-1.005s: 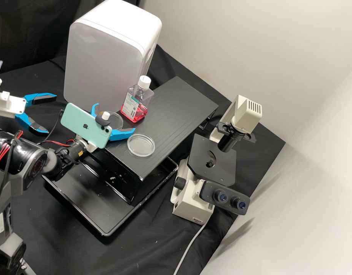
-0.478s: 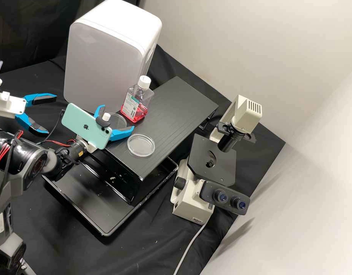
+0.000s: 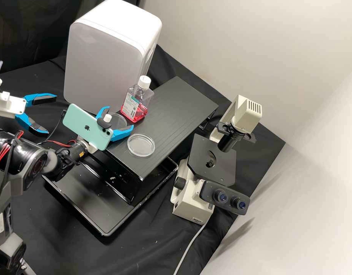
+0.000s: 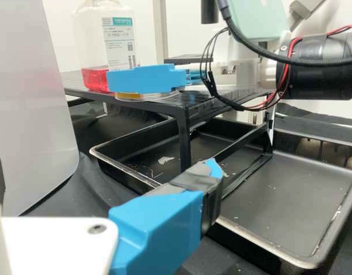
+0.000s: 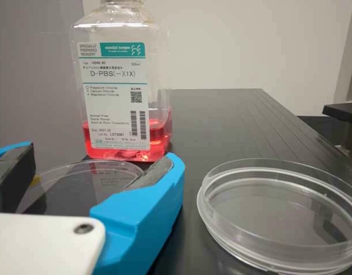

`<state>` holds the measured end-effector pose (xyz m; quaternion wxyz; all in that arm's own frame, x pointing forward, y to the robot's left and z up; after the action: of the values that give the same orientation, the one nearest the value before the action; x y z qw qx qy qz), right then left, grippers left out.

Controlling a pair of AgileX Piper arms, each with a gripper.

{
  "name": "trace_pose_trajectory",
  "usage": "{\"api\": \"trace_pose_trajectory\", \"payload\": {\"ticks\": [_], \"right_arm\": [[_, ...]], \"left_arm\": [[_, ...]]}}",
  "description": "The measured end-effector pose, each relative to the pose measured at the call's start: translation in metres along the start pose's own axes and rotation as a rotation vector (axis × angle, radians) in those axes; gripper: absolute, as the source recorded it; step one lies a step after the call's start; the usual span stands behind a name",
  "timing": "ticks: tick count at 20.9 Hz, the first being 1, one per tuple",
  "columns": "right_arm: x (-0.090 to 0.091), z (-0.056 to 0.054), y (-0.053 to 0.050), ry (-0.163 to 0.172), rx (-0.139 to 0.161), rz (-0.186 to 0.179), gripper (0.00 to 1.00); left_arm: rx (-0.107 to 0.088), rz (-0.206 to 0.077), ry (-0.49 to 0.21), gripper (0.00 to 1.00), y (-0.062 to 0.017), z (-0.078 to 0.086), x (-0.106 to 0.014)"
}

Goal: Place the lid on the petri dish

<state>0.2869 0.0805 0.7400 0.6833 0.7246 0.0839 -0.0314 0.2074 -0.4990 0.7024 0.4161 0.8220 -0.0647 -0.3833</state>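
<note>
Right wrist view shows us the right gripper clamping the lid, petri dish beside its finger; left gripper gapes.

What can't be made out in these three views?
1. Whether the right gripper grips the lid: in the high view the mint phone covers part of it; in the right wrist view the gripper's white body hides the lid's near rim.
2. Petri dish near rim: cut off by the right wrist view's edge.
</note>
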Motion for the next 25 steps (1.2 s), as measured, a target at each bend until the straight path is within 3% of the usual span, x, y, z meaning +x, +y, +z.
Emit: {"api": "trace_pose_trajectory", "payload": {"ticks": [2,3,5,8,11,25], "right_arm": [[0.0000,0.0004,0.0003,-0.004,0.003,0.003,0.00],[0.0000,0.0004,0.0003,-0.004,0.003,0.004,1.00],[0.0000,0.0012,0.0011,-0.014,0.011,0.012,1.00],[-0.0002,0.0044,0.0038,-0.048,-0.005,0.041,1.00],[0.0016,0.0031,0.0055,-0.059,-0.024,0.059,1.00],[0.0015,0.0047,0.0053,-0.078,-0.013,0.059,1.00]], "left_arm": [[0.000,0.000,0.000,1.00,0.0000,0.0000,0.0000],[0.000,0.000,0.000,1.00,0.0000,0.0000,0.0000],[0.000,0.000,0.000,1.00,0.0000,0.0000,0.0000],[0.000,0.000,0.000,1.00,0.0000,0.0000,0.0000],[0.000,0.000,0.000,1.00,0.0000,0.0000,0.0000],[-0.001,-0.001,0.000,1.00,-0.0003,-0.0001,0.0001]]}}
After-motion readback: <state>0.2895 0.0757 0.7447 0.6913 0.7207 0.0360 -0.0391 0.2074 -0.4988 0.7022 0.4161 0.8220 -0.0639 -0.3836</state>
